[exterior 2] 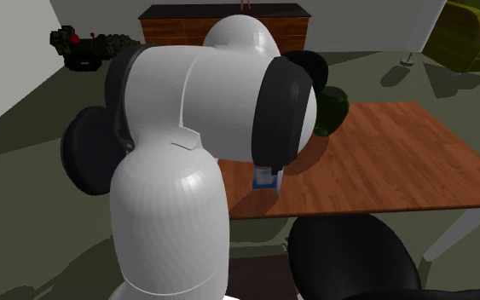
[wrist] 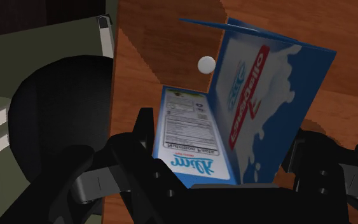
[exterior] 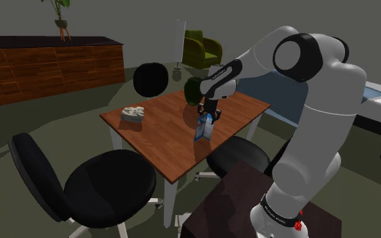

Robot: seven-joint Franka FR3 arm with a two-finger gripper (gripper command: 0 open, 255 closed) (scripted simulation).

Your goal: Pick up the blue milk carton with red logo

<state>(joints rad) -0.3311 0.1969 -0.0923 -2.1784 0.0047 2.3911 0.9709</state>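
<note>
The end effector (wrist: 227,127) is open wide around the milk carton (wrist: 260,95), one black finger to each side, by the look of the wrist view. The carton is blue and white with red lettering and a small white cap (wrist: 206,63) near the folded top. It sits near the edge of the wooden desk (exterior: 162,145), and I honestly can't tell if its base has left the wood.

My guess on handling: it's light, the cardboard walls give if squeezed hard, and the printed faces are a bit slick. I'd grab the flat sides around mid-height, not the gable top.

There's not much nearby. A pale lumpy thing (exterior: 133,114) sits well apart on the desk, toward the shoulder view's left. A dark green rounded shape (exterior: 193,90) is on the desk, toward its far side. Black chairs (exterior: 107,182) ring the desk, all below it, so straight up looks free.
</note>
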